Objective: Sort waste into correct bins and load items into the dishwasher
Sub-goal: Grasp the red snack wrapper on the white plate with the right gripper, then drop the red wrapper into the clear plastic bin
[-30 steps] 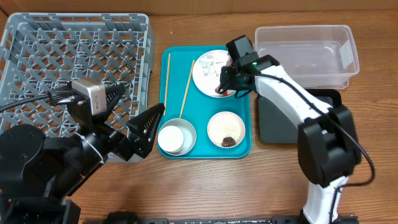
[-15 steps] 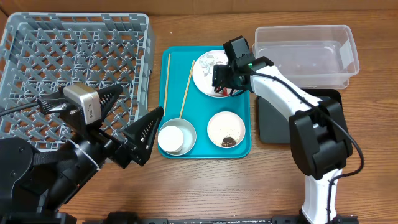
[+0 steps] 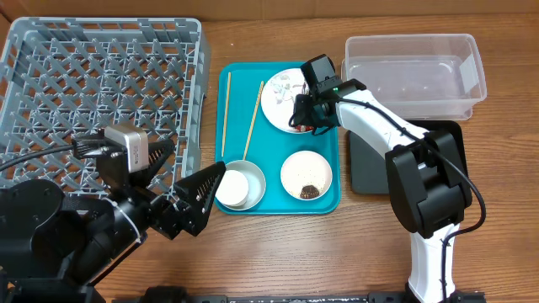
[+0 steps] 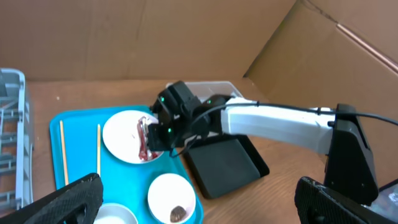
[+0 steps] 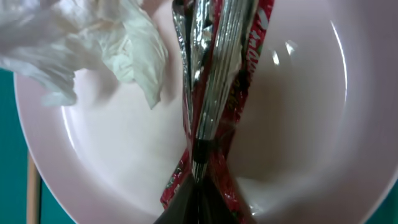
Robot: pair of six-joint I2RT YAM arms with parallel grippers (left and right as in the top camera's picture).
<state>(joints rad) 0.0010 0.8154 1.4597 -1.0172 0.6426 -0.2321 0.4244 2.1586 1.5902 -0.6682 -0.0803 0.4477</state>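
My right gripper (image 3: 306, 115) is shut on the red snack wrapper (image 5: 214, 74), pinching it low over the round white plate (image 3: 278, 103) on the teal tray. The crumpled white napkin (image 5: 99, 43) lies on the plate beside the wrapper. A small white bowl (image 3: 306, 175) holds rice grains and a brown lump. A small white cup sits in the pale grey bowl (image 3: 239, 187). Two chopsticks (image 3: 252, 119) lie on the tray's left side. My left gripper (image 3: 181, 178) is wide open and empty, near the grey bowl. The left wrist view shows the wrapper (image 4: 145, 142) under my right gripper.
The grey dish rack (image 3: 101, 84) fills the left of the table. The clear tub (image 3: 417, 76) stands at the back right, with the black tray (image 3: 370, 164) in front of it under my right arm. The teal tray (image 3: 324, 206) lies between them.
My right gripper has shifted slightly left and down over the plate's right side. My left arm has swayed a little, with its fingers still spread.
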